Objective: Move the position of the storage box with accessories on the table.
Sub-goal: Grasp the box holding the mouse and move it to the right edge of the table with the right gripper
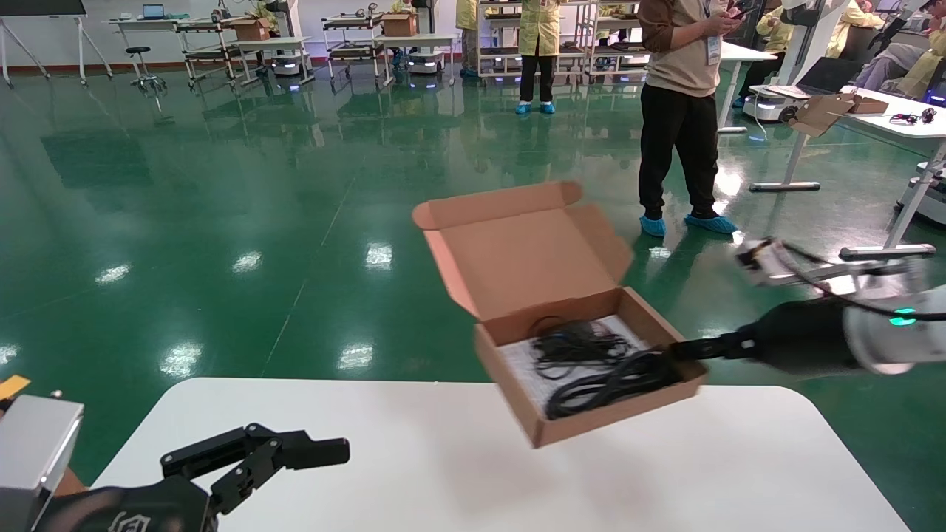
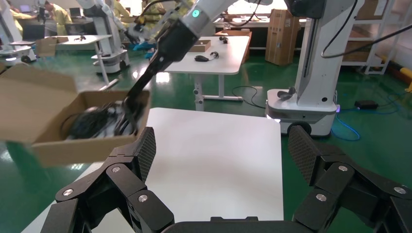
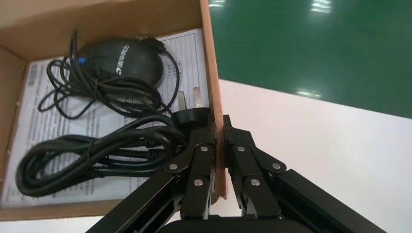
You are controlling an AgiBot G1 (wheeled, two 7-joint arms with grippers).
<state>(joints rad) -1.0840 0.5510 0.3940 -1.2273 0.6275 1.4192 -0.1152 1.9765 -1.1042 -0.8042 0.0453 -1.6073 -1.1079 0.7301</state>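
The brown cardboard storage box (image 1: 591, 425) hangs tilted in the air above the far right part of the white table (image 1: 414, 458), lid flap open. My right gripper (image 1: 676, 353) is shut on the box's right side wall (image 3: 217, 116). Inside lie black coiled cables (image 3: 92, 155), a black mouse (image 3: 121, 63) and a white printed sheet (image 3: 43, 121). The box also shows in the left wrist view (image 2: 73, 143). My left gripper (image 1: 295, 451) is open and empty high over the table's near left corner.
Green floor lies beyond the table's far edge. A person (image 1: 680, 111) stands past the box. Another white desk (image 1: 902, 122) with a cardboard box stands at the far right. Carts and shelves line the back wall.
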